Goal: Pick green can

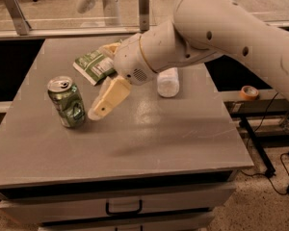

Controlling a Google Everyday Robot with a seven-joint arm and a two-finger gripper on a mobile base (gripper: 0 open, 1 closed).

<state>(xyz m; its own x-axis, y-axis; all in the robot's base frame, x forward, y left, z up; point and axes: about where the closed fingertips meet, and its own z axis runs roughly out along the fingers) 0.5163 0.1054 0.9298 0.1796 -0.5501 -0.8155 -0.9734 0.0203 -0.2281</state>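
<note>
Reaching tool: cream parallel-jaw gripper hangs low over the grey tabletop, just beside the can but apart from it; open or closed, I cannot tell
Target, camera view: small dented green metal drink can stands upright, tab up
Handling: probably light, thin-walled, smooth, easily crushed or toppled
Hold: mid-body, squeezed gently
Neighbour: flat green snack bag lies behind, apart

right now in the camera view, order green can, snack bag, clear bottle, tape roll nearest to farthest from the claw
1. green can, just image-left of the claw
2. snack bag, behind it toward the back of the table
3. clear bottle, image-right, under the arm
4. tape roll, off the table, far image-right
</note>
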